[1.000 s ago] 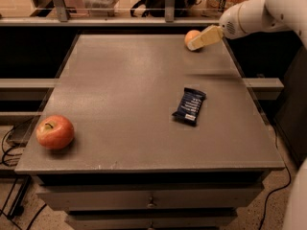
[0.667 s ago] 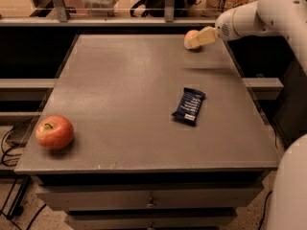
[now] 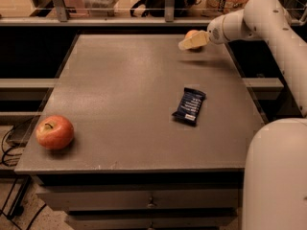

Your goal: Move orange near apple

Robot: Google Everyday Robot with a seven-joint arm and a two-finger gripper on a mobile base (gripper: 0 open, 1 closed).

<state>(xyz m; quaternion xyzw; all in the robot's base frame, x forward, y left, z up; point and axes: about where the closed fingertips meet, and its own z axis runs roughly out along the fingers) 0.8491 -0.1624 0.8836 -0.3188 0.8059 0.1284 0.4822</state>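
Gripper (image 3: 186, 43) has edged left at the table's (image 3: 120, 80) far side, now against the orange (image 3: 191, 32) — not yet gripping it. Apple (image 3: 54, 132) sits well apart, near-left corner — carry not begun.

High front view, tilted down — fingers (image 3: 190, 42) far-right

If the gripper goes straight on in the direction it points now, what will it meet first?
Probably the orange, which sits right at the tip of the gripper, near the far right corner of the table. Depth is unclear, so they may be touching. Beyond it, the line runs left over tabletop.
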